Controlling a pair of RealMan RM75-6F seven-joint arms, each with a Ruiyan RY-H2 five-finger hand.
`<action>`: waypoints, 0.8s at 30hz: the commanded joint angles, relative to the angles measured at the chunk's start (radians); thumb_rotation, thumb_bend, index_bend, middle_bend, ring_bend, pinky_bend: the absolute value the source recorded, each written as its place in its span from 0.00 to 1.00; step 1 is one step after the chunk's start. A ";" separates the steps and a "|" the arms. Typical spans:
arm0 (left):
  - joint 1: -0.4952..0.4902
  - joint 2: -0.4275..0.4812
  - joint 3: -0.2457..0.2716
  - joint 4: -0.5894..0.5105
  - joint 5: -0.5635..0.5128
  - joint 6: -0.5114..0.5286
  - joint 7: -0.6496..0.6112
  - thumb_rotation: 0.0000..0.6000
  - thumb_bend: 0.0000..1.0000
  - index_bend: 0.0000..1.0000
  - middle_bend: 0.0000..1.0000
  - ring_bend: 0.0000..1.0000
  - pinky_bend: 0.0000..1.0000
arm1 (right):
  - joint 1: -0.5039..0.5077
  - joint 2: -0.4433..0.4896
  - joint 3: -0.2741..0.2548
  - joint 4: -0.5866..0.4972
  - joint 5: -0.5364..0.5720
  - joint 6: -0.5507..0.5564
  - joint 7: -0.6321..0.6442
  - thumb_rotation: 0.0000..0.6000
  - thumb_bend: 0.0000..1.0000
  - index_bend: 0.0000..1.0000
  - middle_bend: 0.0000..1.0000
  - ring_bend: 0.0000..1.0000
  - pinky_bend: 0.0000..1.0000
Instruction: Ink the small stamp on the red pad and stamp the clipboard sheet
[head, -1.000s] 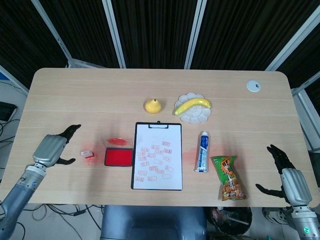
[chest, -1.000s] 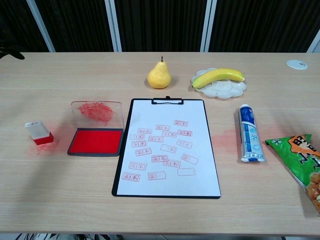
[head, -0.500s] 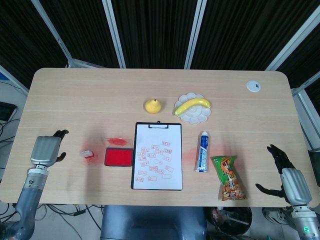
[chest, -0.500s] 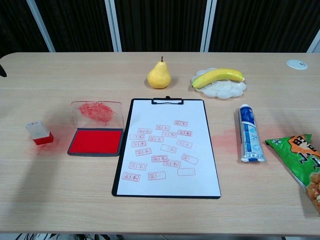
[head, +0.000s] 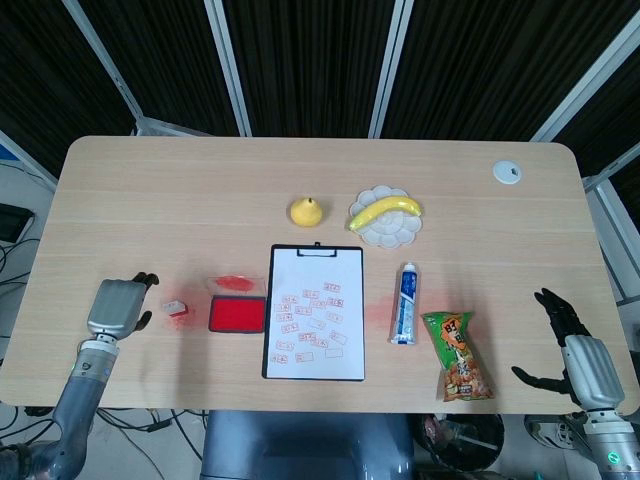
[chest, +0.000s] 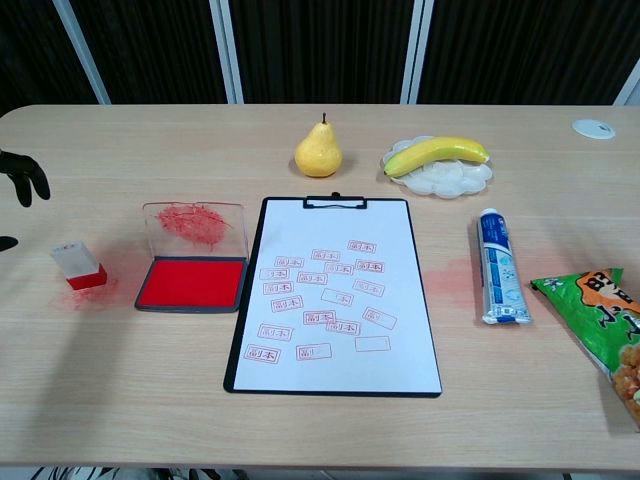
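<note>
Just right of the empty, loosely spread left hand (head: 118, 307) stands the small stamp (head: 175, 305), nearer it than the right hand (head: 577, 350), also spread.

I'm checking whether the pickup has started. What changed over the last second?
The left hand came down toward the table top and shifted slightly toward the small stamp; it is empty and beside the stamp, not touching. The right hand, red pad and clipboard stayed put.
</note>
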 joint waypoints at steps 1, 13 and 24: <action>-0.001 -0.019 -0.007 0.002 -0.014 -0.007 0.015 1.00 0.27 0.35 0.37 0.85 0.97 | 0.000 0.000 -0.001 0.000 -0.001 0.000 0.002 1.00 0.14 0.08 0.00 0.00 0.22; -0.012 -0.108 -0.032 0.030 -0.056 -0.009 0.096 1.00 0.29 0.38 0.40 0.85 0.97 | 0.001 0.005 -0.002 -0.004 -0.001 -0.006 0.016 1.00 0.14 0.09 0.00 0.00 0.22; -0.016 -0.140 -0.049 0.043 -0.097 -0.007 0.147 1.00 0.31 0.41 0.43 0.85 0.97 | 0.002 0.008 -0.003 -0.006 -0.002 -0.007 0.024 1.00 0.14 0.09 0.00 0.00 0.22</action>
